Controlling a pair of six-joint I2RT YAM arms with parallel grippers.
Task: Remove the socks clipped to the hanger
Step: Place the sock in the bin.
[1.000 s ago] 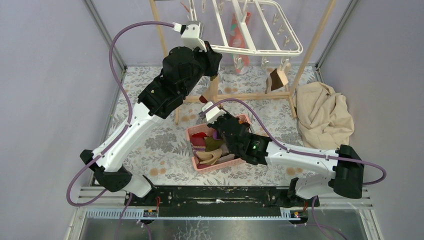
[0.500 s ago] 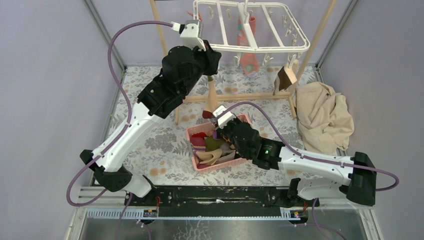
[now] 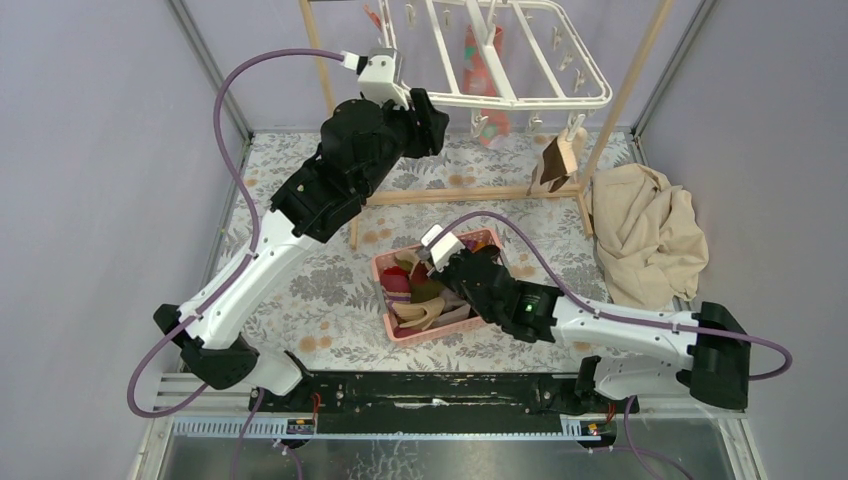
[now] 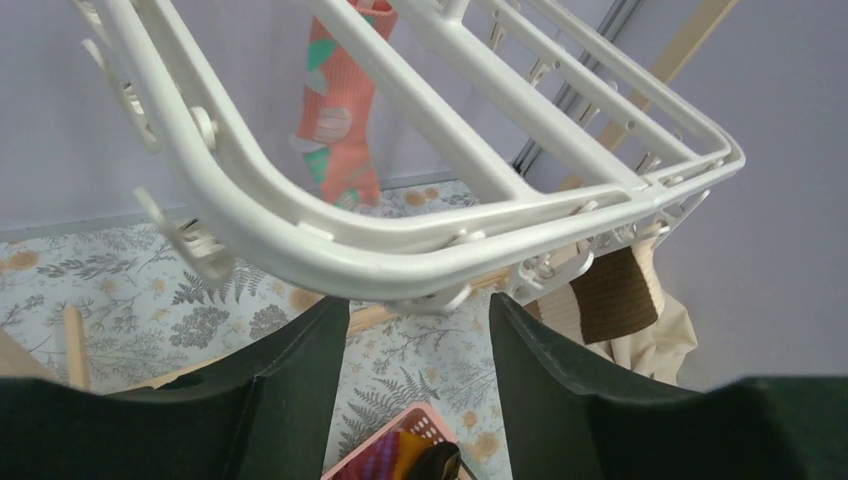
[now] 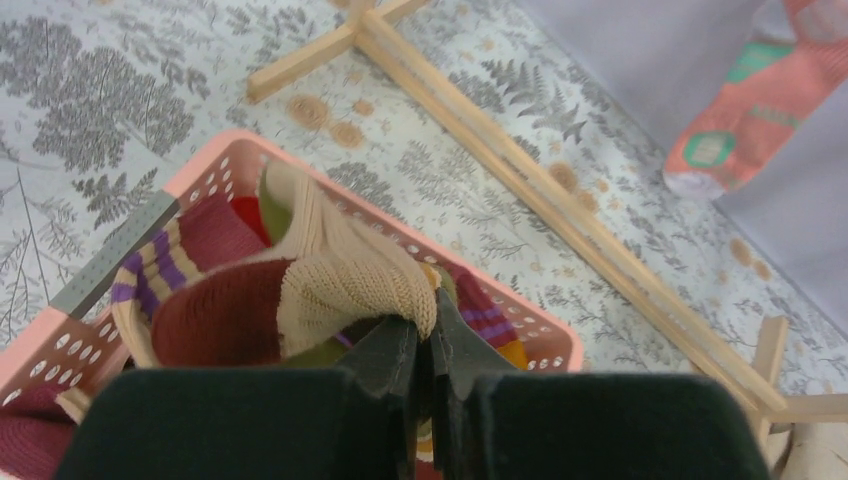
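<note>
**Left pincer lets go**

The sock that dangled below my left gripper (image 4: 418, 310) is gone; its fingers are released beneath the hanger (image 3: 520, 102), upper centre of the top view. My right gripper (image 5: 422, 330) is clenched, tips touching a tan sock (image 5: 350, 275) in the basket (image 5: 200, 175).

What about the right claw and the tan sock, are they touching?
Touching. The right wrist view shows the tan sock lying right against the tips of the shut right gripper, no gap.

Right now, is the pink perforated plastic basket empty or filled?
Filled: the pink plastic basket holds several socks, tan, red and striped, piled up to its rim.
</note>
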